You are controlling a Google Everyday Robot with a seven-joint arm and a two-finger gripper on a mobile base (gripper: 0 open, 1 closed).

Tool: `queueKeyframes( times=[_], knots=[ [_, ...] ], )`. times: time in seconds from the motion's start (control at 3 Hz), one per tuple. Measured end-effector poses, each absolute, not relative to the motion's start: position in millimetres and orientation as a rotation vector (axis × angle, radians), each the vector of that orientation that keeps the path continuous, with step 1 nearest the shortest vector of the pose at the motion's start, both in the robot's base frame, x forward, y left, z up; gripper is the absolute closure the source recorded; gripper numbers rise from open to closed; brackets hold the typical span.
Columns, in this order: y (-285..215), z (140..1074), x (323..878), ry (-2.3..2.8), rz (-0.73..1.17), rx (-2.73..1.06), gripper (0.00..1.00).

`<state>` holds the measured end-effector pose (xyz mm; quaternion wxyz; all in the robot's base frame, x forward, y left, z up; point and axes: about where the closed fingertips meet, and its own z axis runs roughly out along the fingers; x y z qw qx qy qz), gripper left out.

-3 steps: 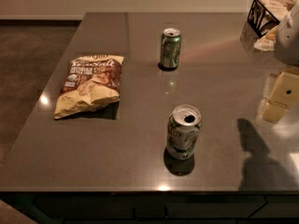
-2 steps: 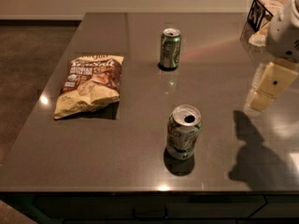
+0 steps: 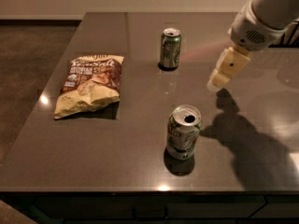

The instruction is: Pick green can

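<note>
The green can (image 3: 170, 48) stands upright toward the far middle of the dark table (image 3: 135, 162). It has a dark shiny green body and a silver top rim. My gripper (image 3: 218, 80), pale yellow at the end of a white arm, hangs above the table to the right of the can and a little nearer the camera. It is about a can's height away from the can and touches nothing.
A paler whitish-silver can (image 3: 183, 132) with light green print stands upright, opened, near the front middle. A yellow and brown chip bag (image 3: 89, 84) lies flat at the left. The arm's shadow falls on the table at the right.
The arm has come further into view from the right edge, and my gripper has moved left toward the green can. The cans and the bag have not moved.
</note>
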<state>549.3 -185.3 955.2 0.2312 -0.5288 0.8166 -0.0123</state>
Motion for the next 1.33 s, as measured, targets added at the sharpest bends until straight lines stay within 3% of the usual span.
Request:
queueKeyframes(
  times=[1.33],
  knots=[
    [-127.8,914.4,706.6,2.156,0.201,-1.015,0.00]
  ],
)
